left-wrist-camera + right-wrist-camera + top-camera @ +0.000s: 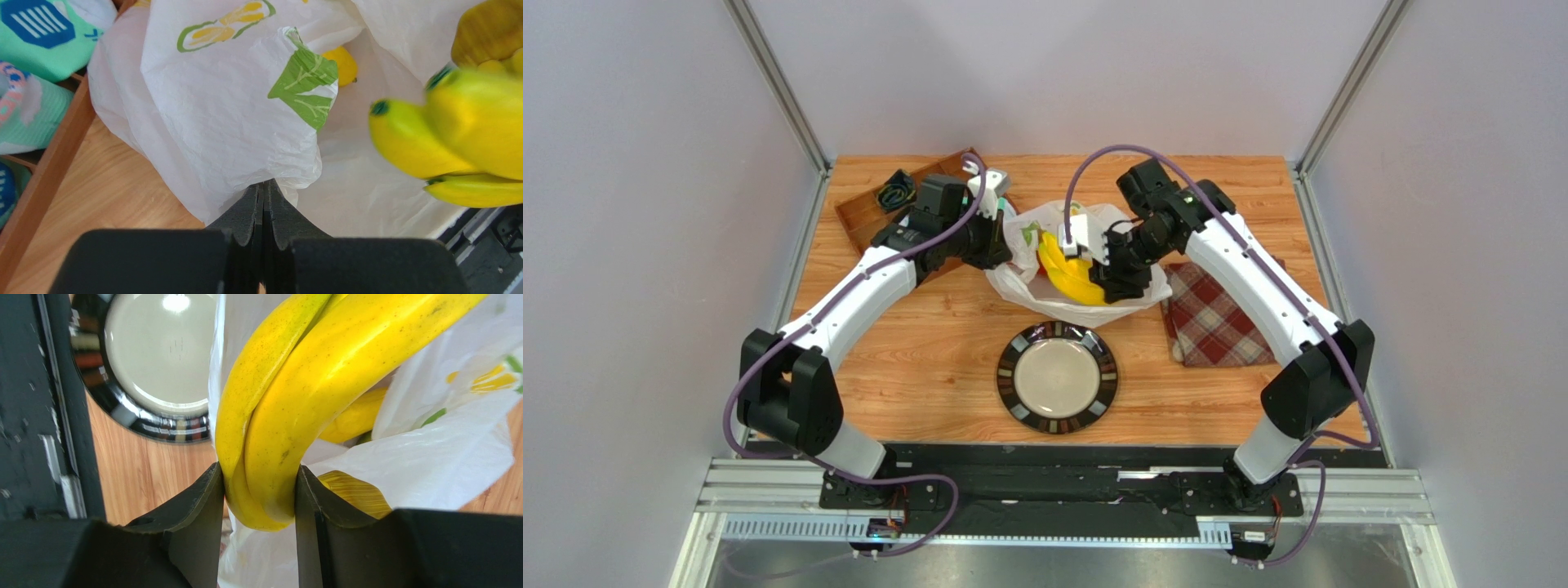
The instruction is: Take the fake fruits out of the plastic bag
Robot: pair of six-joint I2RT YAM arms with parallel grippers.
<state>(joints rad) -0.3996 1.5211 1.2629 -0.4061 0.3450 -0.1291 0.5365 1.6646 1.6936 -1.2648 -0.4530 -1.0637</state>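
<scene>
The left arm reaches from its base up and inward, forearm low over the table, and the left gripper meets the plastic bag on its left side. Its jaws are pressed flat together with a fold of the bag's rim pinched between them. The right arm rises from the other side, folds at the elbow and angles its wrist down and inward over the bag's mouth. The right gripper is partly open and clamped on the bananas – one finger on each side of the bunch's curved lower end, both touching it.

The bunch sits over the bag's open mouth, between the two grippers; whether it is fully clear of the plastic cannot be told. Another yellow fruit lies deeper inside. A dark-rimmed plate sits near the bag's front edge with bare wood around it. A red plaid cloth lies just beside the bag on the right, and a wooden tray stands behind the left arm at the far left corner
</scene>
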